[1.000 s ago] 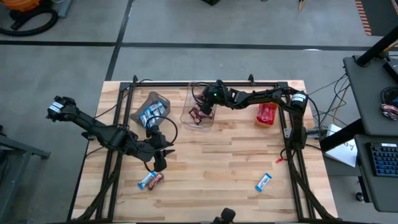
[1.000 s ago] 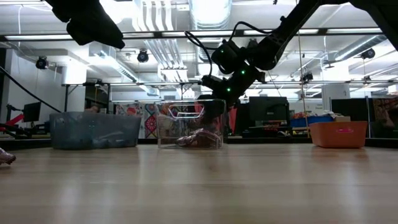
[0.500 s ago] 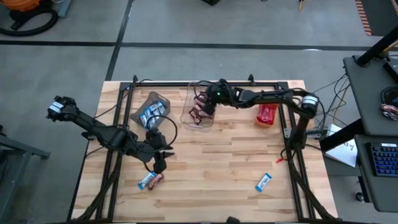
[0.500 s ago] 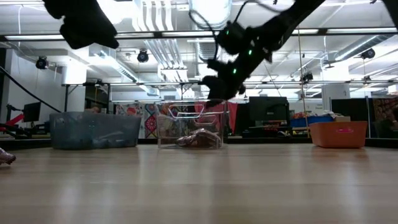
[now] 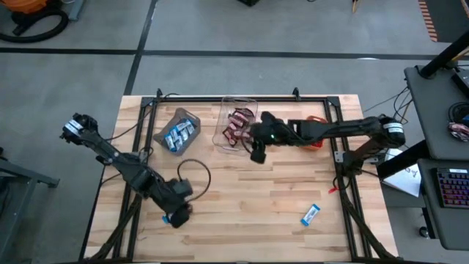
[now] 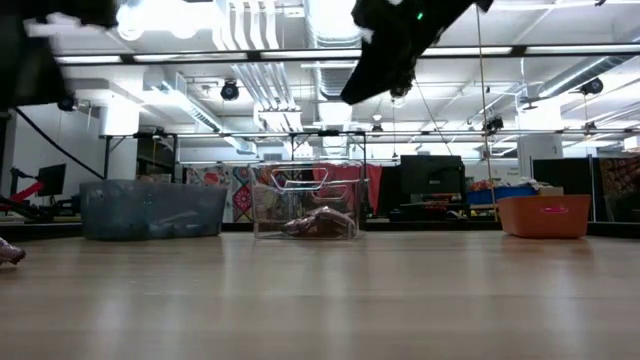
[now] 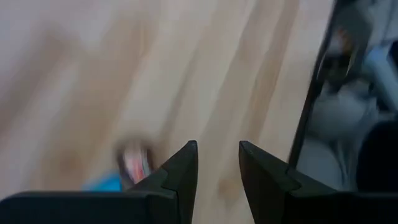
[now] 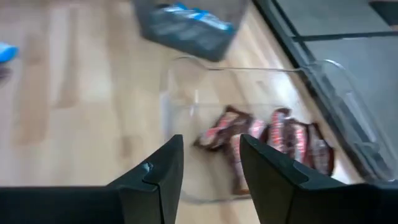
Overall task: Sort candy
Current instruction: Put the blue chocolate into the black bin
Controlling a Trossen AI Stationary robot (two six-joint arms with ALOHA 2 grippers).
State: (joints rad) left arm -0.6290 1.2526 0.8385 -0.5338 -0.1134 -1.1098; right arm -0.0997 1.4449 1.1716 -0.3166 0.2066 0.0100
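Candy (image 5: 236, 126) is mostly binned, you've got two blue bars and a brown one loose near the table's front, left gripper (image 5: 178, 215) and right gripper (image 5: 257, 152) both apart, empty.

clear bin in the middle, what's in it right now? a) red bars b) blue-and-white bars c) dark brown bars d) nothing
c: the clear bin holds several dark brown wrapped bars, while the blue-and-white bars lie in the grey bin beside it.
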